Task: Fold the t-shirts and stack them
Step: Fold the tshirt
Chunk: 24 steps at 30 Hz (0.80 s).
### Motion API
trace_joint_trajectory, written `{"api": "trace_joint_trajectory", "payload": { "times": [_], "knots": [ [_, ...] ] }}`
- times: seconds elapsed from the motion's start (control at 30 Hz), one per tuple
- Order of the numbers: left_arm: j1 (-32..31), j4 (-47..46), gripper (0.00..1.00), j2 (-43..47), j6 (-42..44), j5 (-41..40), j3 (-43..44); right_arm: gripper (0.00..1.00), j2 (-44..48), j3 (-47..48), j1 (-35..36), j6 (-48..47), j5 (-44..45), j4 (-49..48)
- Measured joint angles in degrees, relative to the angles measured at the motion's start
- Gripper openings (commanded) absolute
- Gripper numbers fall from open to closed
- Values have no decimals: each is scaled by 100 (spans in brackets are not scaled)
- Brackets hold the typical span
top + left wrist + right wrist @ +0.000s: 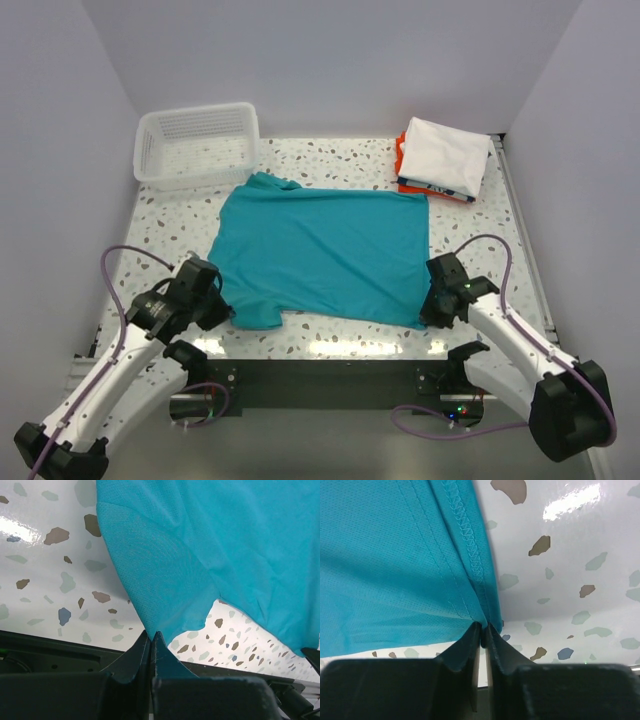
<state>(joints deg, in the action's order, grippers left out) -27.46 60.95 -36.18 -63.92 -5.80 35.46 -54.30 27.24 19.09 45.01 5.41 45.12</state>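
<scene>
Your soft, plain, short-sleeved teal t-shirt (320, 255) lies spread flat in the middle of the speckled white desk (330, 160), collar to the left, so both near corners are within reach.

At the shirt's near-left sleeve, your left claw (151, 636) is clenched, with the tip of the sleeve cloth nipped between its jaws. At the shirt's near-right hem corner, your right claw (482, 626) is clamped on the stitched edge. You are holding it at these two outer points because, as I read it, lifting both together lets you carry the near edge over the shirt evenly for the first fold.

Beyond the shirt's far-right corner sits the finished pile: a folded white cloth shirt (445, 155) on top, an orange one (400, 160) and a dark-edged one (435, 190) under it. It is kept apart from the shirt, so folding has room.

Beyond the shirt's far-left corner stands the white slatted plastic basket (195, 110), just at the far sleeve.
</scene>
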Motion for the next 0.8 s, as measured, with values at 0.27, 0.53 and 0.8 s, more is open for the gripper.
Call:
{"api": "trace_joint_trajectory", "payload": {
  "times": [0.27,0.53,0.8],
  "knots": [
    [0,76,0,31,-7,4,24,0,402,-197,2,114,-66,164],
    [0,234,0,647,-302,9,81,0,999,37,2,210,-85,1060],
    [0,310,0,728,-413,9,81,0,1161,168,2,201,-214,1576]
  ]
}}
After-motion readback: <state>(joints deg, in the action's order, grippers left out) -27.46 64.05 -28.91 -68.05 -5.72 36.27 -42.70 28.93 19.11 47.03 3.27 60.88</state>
